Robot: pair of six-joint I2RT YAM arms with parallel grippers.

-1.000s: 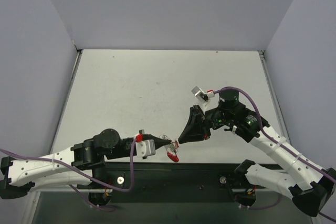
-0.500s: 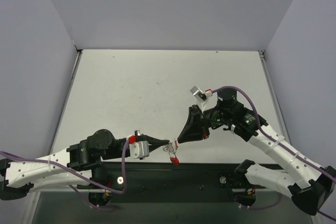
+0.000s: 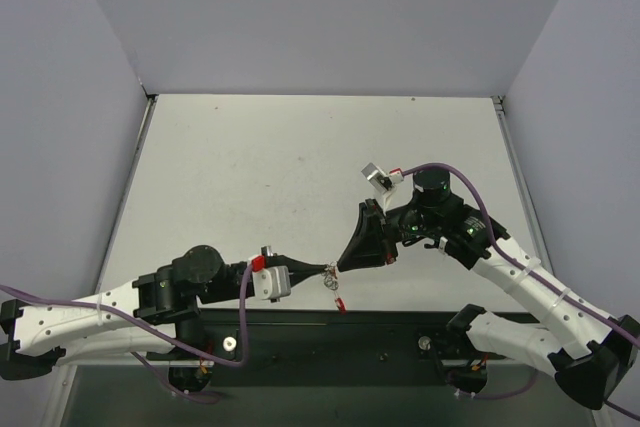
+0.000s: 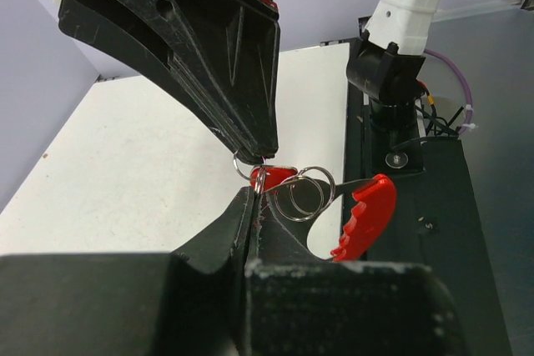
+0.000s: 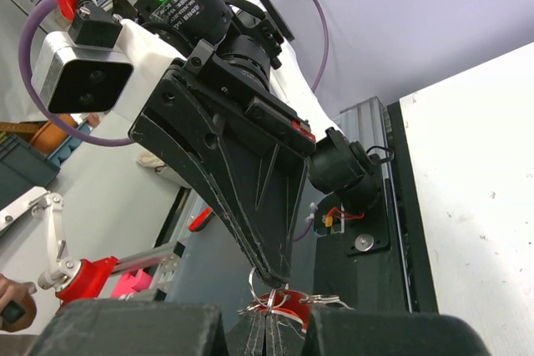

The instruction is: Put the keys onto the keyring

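My left gripper and right gripper meet tip to tip above the table's near edge, both shut. The keyring hangs below them: silver wire rings and a red curved clip, which also shows in the top view. In the left wrist view my left gripper pinches a wire ring, and the right gripper comes down from above, shut on a small ring. The keys, a tiny red tag, sit between the two tips. In the right wrist view my right gripper pinches the rings beside the tag.
The white table lies beyond the grippers, with grey walls on three sides. The dark base rail with the arm mounts runs right under the hanging clip. The left arm's camera and cable loom close to the right wrist.
My left wrist has hardly moved and its tip is still against the right gripper. The red clip has swung a little lower and to the right. The right arm has hardly moved.
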